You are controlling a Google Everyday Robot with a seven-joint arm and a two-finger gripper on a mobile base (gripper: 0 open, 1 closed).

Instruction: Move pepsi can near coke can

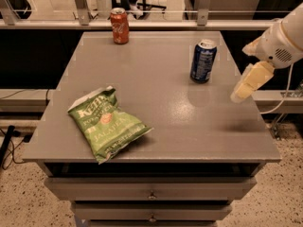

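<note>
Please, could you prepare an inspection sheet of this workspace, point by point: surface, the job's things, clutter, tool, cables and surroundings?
Surface: grey table, flat, no spill seen.
Job's things: pepsi can upright at the right rear; coke can upright at the far edge, left of centre; the two stand well apart.
Clutter: green chip bag lying at the front left.
Tool: tool hangs over the table's right edge, right of the pepsi can, not touching it.
Cables: dark cables on the floor at the left; white cable by the arm at the right.
Surroundings: drawers under the table; speckled floor; rail behind.
</note>
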